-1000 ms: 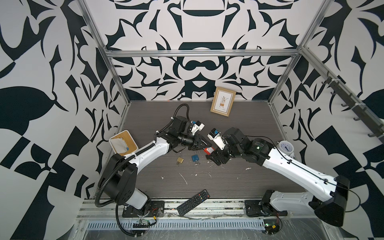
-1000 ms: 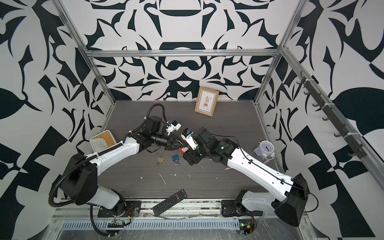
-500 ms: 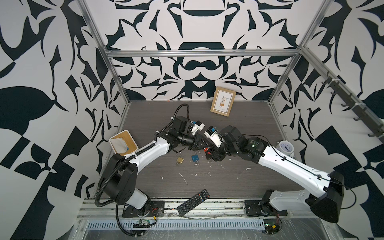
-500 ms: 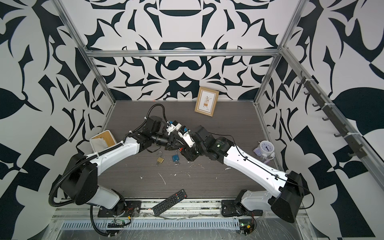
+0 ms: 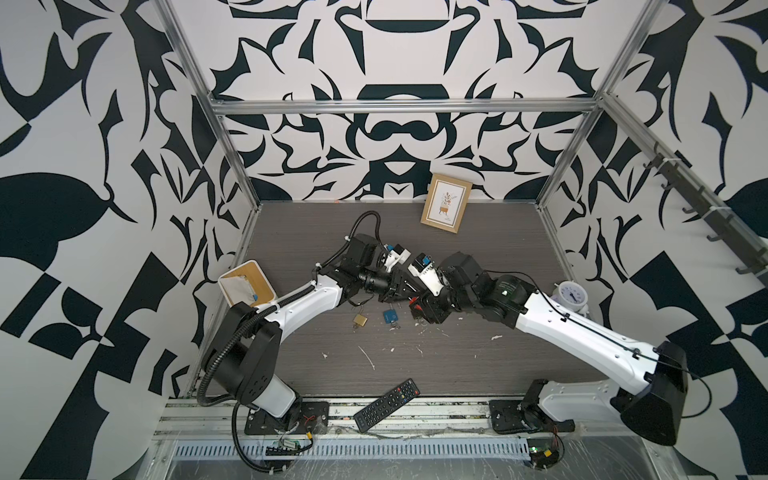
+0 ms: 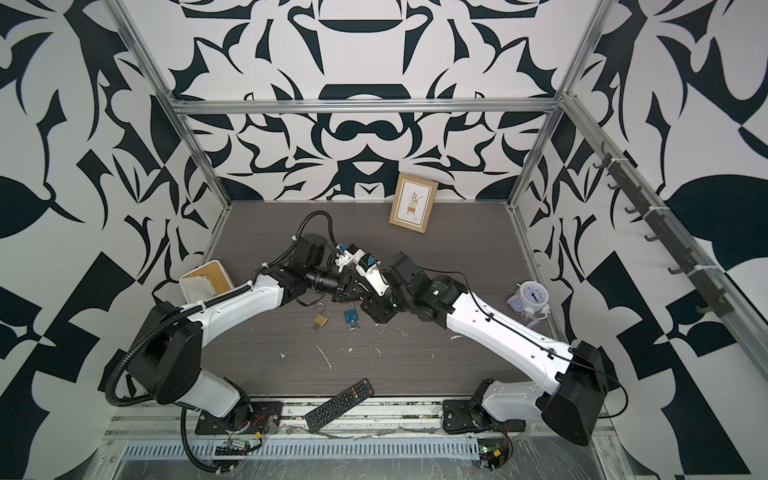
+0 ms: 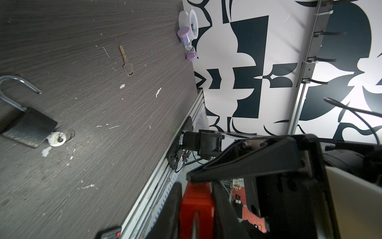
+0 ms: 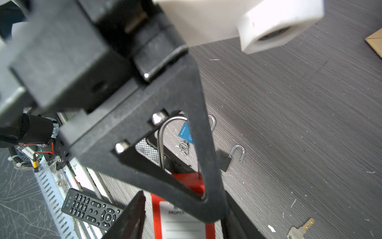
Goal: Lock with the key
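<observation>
Nearest, at the bottom of both top views, a remote (image 5: 386,404) lies by the front rail of the desk (image 5: 478,357), out of play. A little farther in, a brass padlock (image 5: 360,320) and a blue padlock (image 5: 390,317) lie just beside each other, below the spot where the arms meet.

Now the action, mid-frame: the red padlock (image 8: 182,215) is up off the desk, between both end effectors. The left end effector (image 7: 195,192) is clamped on its red body, seen at the bottom centre of the left wrist view. The right end effector (image 8: 184,200) has a finger on either side of the same body, but I can't tell whether it's pressing or merely bracketing. It reads as a handover or a two-sided brace, and the key stage hasn't begun.

In the right wrist view the padlock's long axis runs from bottom to top of the frame. The labelled body sits low and the silver shackle points up, its far leg hidden.

The loose key (image 7: 126,62) lies flat on bare desk, upper centre-left of the left wrist view and well apart from everything. Its long axis is near vertical in that frame, blade up and head down. I can't find it in the top views.

Next, I'd say, one side needs sole, steady hold. The other must let go, fetch that key by its head and line the blade up with the keyway.
</observation>
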